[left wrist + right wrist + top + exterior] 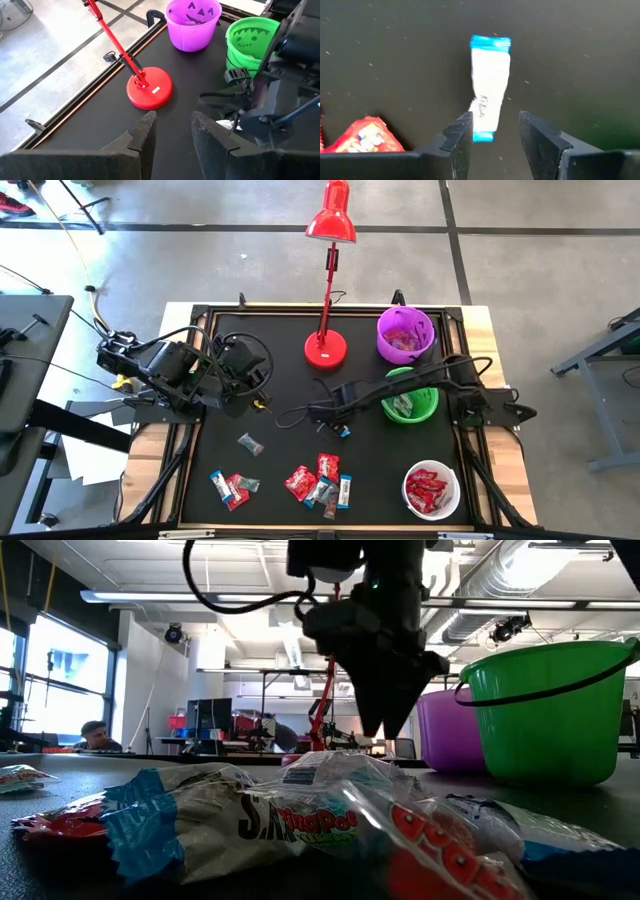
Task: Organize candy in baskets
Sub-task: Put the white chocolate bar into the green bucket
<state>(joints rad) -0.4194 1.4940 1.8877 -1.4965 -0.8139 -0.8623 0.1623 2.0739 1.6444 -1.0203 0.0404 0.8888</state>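
A close look down at a black table (580,65). A blue-and-white candy (490,85) lies lengthwise at the centre, its blue crimped ends pointing to twelve and six o'clock. The right gripper (496,134) sits at six o'clock, its two dark fingers (461,134) spread apart either side of the candy's near end, empty between them. A red candy (364,136) lies at eight o'clock, partly cut off.
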